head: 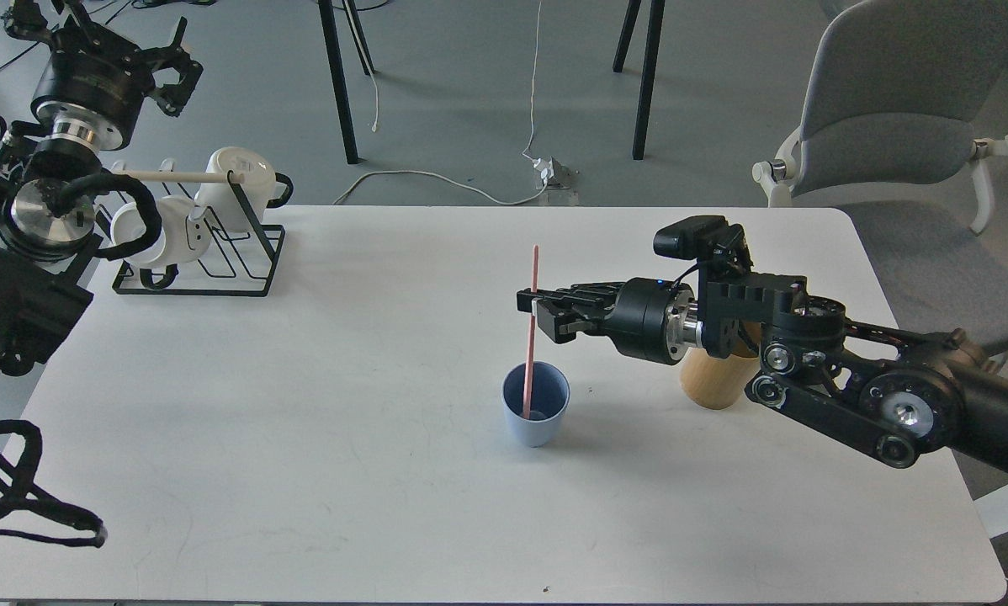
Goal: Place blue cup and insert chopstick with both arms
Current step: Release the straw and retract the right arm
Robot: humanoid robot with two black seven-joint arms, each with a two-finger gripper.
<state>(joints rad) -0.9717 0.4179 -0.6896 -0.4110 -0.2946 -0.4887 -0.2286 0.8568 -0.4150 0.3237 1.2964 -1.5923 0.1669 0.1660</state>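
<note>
Right end effector reaches in from the right, level over the worktop, its two fingers closed on one pink chopstick a little above the stick's middle. That stick stands nearly upright, its lower end down inside the cup, its top rising above the fingers. One blue cup stands upright on the worktop, near the middle and slightly toward the near edge, directly under the end effector.

Just right of the cup, partly hidden behind the right arm, stands one tan bamboo cylinder, apart from the cup.

Farther back on the left sits one black wire rack with a pale wooden rod across its top. White mugs hang on it; two can be made out, though the left arm covers part of them.

Left end effector is raised at the far left, beyond the worktop's edge, holding nothing; its fingers look spread.

Beyond the worktop, one grey chair stands on the floor at the right.
</note>
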